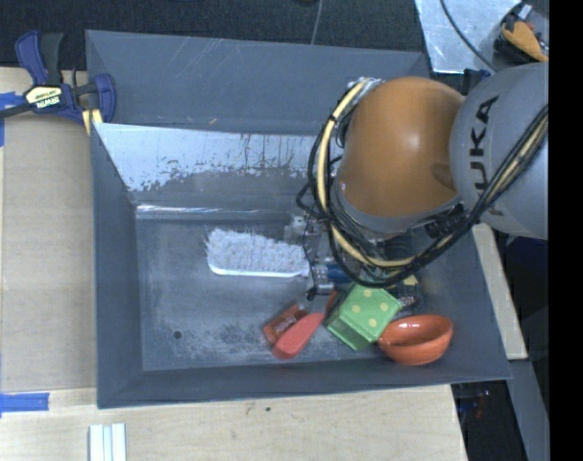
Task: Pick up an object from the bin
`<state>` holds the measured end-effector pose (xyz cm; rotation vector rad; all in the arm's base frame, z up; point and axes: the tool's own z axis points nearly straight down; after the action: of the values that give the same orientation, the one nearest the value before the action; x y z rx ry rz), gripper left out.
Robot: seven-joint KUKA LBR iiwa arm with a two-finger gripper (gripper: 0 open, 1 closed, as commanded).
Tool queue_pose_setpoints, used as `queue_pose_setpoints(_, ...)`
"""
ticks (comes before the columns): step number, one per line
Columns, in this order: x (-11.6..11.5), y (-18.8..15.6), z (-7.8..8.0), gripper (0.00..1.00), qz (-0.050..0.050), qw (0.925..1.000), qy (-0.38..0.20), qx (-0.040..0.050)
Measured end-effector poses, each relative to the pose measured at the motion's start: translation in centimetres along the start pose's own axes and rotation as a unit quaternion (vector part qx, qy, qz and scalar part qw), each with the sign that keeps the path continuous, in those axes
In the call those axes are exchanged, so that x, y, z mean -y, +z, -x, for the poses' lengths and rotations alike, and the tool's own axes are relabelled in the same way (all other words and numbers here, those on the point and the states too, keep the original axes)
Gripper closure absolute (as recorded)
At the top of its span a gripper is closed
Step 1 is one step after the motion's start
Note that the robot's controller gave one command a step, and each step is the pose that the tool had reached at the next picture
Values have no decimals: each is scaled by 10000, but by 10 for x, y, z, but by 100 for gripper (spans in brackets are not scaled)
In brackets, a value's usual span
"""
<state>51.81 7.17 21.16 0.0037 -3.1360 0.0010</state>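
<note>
So the big orange cover (397,147) on the wrist, plus the loop of cables (322,166) round it, blocks most of the view down onto the gripper (315,257). All you get is a bit of metal poking out at the cover's lower left edge, and honestly I can't tell whether the claw is open, closed or has anything in it. The thing it's closest to is a white brush (253,254) with pale bristles, lying flat across the middle of the bin (118,286) floor. Its right end runs straight up to the claw's metal parts, and whether the two touch is hard to make out from this angle. The rest of the brush stretches away to the left, out in the open. Just below the claw there's a little cluster along the bin's front edge. A red thing (293,334) lies tilted there, shape hard to read, then a green block with yellow dots (365,315) right beside it, then an orange bowl (418,339) touching the block's right side. There's also a small blue bit (341,279) peeking out between the claw and the green block, mostly covered by the cables, no idea what it is.
</note>
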Motion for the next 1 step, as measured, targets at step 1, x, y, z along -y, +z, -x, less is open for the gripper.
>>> queue_pose_setpoints(1, 0, -5, 2, 0, 7, 10000, 16, 44)
